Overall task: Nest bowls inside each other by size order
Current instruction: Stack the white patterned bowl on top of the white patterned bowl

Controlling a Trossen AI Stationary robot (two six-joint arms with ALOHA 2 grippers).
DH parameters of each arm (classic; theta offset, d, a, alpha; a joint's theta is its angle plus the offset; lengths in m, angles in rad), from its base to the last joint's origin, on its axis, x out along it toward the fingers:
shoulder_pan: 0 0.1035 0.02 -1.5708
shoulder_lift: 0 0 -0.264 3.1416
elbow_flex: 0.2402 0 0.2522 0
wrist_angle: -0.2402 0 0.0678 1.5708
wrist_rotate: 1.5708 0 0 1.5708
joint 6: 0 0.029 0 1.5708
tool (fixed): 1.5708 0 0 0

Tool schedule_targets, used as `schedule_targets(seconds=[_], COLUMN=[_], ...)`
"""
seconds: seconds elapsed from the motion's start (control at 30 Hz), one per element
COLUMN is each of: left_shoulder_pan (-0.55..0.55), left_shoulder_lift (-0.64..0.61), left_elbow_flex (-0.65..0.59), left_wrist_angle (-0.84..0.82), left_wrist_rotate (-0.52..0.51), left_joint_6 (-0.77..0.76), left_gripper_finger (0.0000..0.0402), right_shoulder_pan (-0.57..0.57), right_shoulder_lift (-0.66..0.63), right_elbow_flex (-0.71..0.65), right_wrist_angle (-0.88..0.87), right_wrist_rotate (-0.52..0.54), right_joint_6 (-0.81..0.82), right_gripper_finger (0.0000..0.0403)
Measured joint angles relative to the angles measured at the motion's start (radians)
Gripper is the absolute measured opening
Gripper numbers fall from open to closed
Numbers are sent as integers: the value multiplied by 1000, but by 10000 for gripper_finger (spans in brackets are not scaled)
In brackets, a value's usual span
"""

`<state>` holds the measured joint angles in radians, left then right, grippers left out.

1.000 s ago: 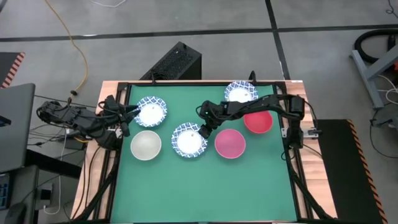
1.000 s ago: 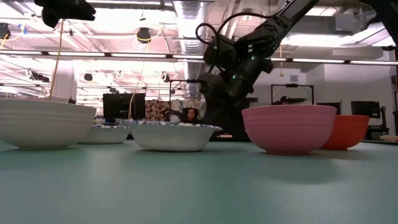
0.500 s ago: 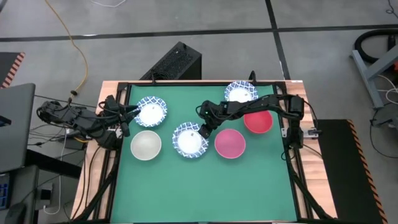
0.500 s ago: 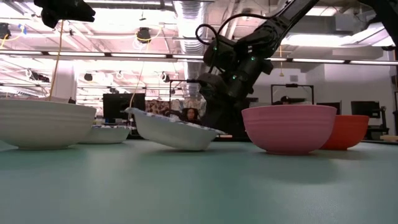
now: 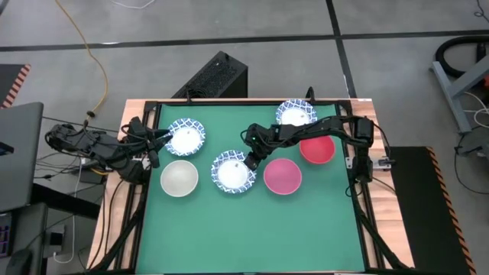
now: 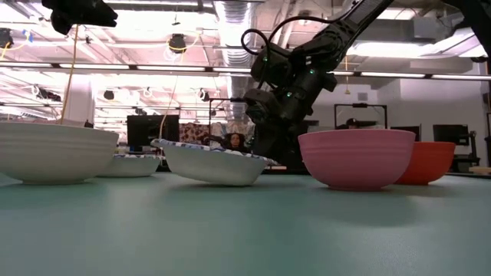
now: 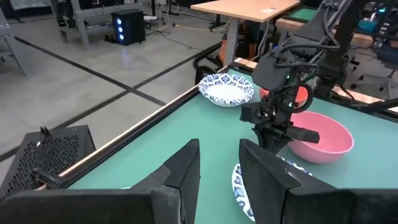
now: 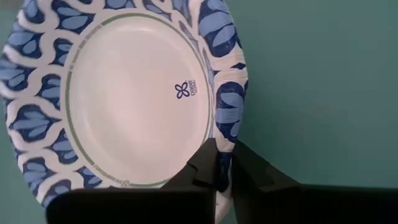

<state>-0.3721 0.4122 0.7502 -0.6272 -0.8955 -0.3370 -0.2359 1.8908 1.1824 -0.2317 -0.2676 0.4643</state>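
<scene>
Right hand [image 8: 217, 171] is pinched onto the rim of the middle blue-rimmed bowl [image 5: 233, 173]. I'd lift straight up, slowly, since a rim pinch tilts easily. Left hand [image 7: 219, 171], narrow and empty, waits far left.

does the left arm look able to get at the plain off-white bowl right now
Probably yes. The left gripper waits at the table's left edge, up by the left blue-rimmed bowl, with nothing blocking its way to the off-white bowl. The right gripper is busy pinching the rim of the middle blue-rimmed bowl, clear of that path.

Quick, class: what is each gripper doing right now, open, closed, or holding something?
Left gripper: open, holding nothing, parked at the table's left edge.
Right gripper: closed on the rim of the blue-patterned bowl at the table's middle.
</scene>
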Motion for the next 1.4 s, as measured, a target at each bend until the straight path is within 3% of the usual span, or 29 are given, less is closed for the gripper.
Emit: schedule_targets(seconds=[0.47,1.4], left_shoulder_pan=[0,0], left_shoulder_lift=[0,0], left_elbow_flex=[0,0], left_wrist_angle=[-41,-41], left_wrist_rotate=[0,0], left_joint_6=[-26,-26], left_gripper_finger=[102,102], right_shoulder_pan=[0,-34], right_shoulder_lift=[0,0], right_elbow_flex=[21,508], right_wrist_angle=[-18,-584], right_wrist_rotate=[-44,-49], right_joint_6=[17,-159], right_gripper_finger=[17,16])
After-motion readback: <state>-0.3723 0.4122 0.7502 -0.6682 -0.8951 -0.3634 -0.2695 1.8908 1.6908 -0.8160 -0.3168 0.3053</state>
